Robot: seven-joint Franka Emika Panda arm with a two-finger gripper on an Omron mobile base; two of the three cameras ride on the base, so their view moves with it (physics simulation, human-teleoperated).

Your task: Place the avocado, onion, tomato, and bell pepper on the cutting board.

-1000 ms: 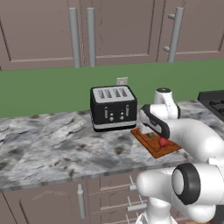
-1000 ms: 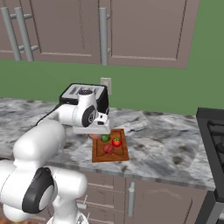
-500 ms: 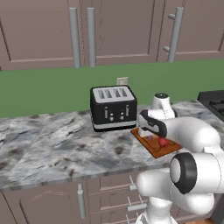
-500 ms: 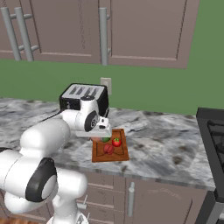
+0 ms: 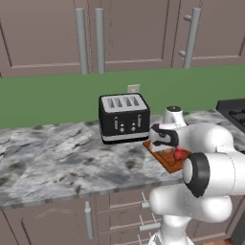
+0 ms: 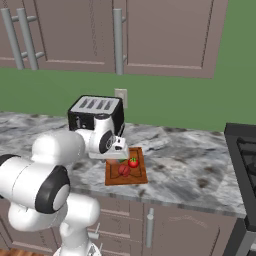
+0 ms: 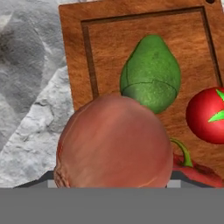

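Note:
The onion, a tan-pink ball, fills the lower middle of the hand view and hides the fingertips. My gripper is shut on it, just above the left end of the cutting board. On the board lie the green avocado, the red tomato and the red bell pepper with its green stem. In the right base view the tomato and the bell pepper sit on the cutting board. The left base view has my gripper over the board.
A black toaster stands on the marble counter right behind the board, close to my hand. A dark stove is at the counter's right end. Cabinets and a green wall lie behind.
My hand has come down and forward toward the left end of the board with the onion in it. The things on the board have not moved.

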